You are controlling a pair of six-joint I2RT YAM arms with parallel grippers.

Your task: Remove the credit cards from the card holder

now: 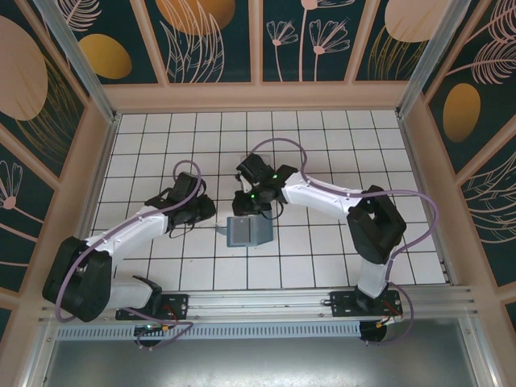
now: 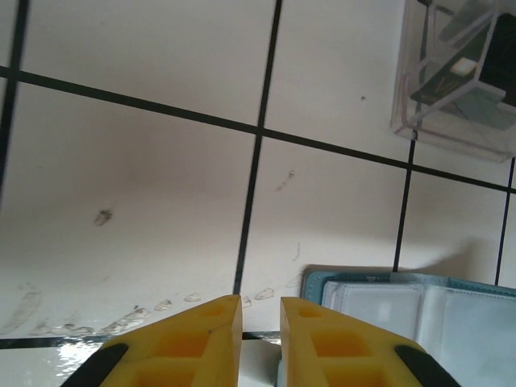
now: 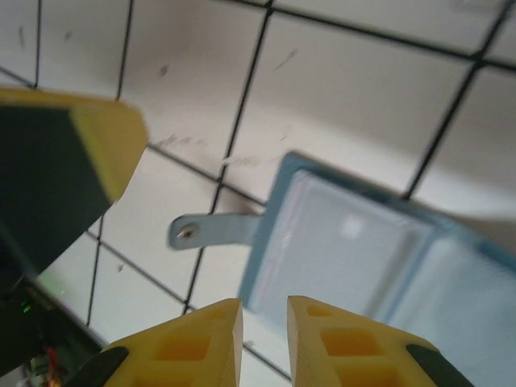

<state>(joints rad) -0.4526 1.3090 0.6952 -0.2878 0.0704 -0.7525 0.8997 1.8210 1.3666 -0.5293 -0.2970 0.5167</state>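
One wallet (image 1: 248, 231) lies open and flat on the tiles, cropped in both wrist views. One clear tray (image 2: 405, 89) beyond the wallet, cut off; contents murky, maybe one dark card (image 2: 435, 85). Left gripper (image 2: 260, 310) and right gripper (image 3: 264, 310) at the wallet's edge, both slightly parted, empty.

A robot lab test cell is shown. A white grid-lined tabletop (image 1: 322, 137) is boxed in at 9, 12 and 3 o'clock by dark teal flower-printed wall panels (image 1: 214, 40) set in a pale wooden frame (image 1: 258, 95). At 6 o'clock, two white-and-black robot arms (image 1: 322, 196) are bolted to a silver aluminium rail (image 1: 266, 300). Purple cables (image 1: 278, 140) are looped along them.
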